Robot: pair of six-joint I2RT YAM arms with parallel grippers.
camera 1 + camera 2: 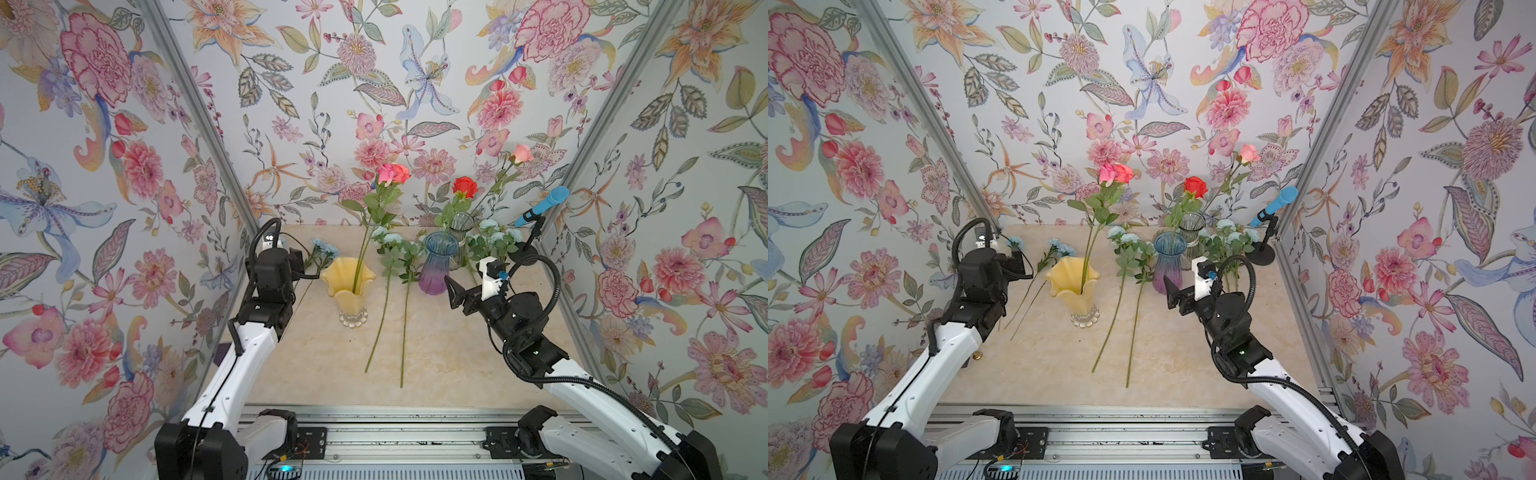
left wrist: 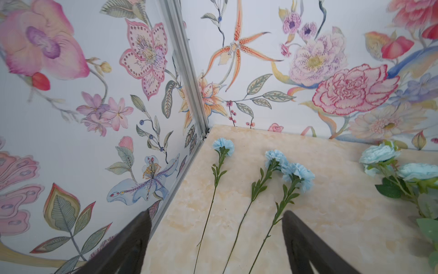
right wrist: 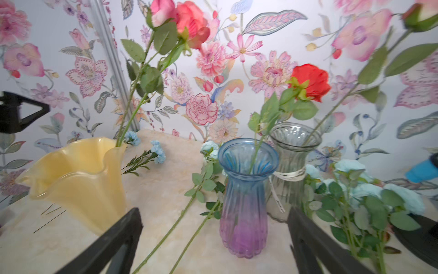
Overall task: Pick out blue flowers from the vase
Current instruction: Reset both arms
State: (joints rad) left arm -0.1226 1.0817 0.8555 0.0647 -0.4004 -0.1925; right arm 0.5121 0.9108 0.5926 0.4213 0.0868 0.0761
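Left wrist view looks past the left gripper [image 2: 216, 213], whose jaws stand wide apart and hold nothing. Under and ahead of them, three sky-blue carnations [image 2: 276, 157] lie flat on the counter [image 2: 331, 213]. They lie side by side, with their blooms toward the far left corner and their thin stems running back toward the gripper. Two of the blooms touch.

In both top views, two aqua rose sprays [image 1: 392, 240] lie on the counter between the yellow vase [image 1: 349, 286] and the blue-and-purple vase [image 1: 438, 266]. Their long stems point toward the near edge. A further bunch of aqua roses [image 1: 496, 237] sits just beside the clear vase [image 1: 461, 226], near the round base of the blue microphone [image 1: 548, 201]. Whether this bunch lies flat or leans cannot be told.

The yellow vase holds a pink rose and a coral-red rose. A red rose [image 1: 465, 187] stands in the blue-and-purple vase. A peach rose [image 1: 522, 153] leans out of the clear vase toward the right wall.

In the right wrist view, the right gripper [image 3: 214, 211] is above the counter just in front of the blue-and-purple vase. Its jaws are spread wide and hold nothing. The stems of the two sprays run across the counter beneath them.
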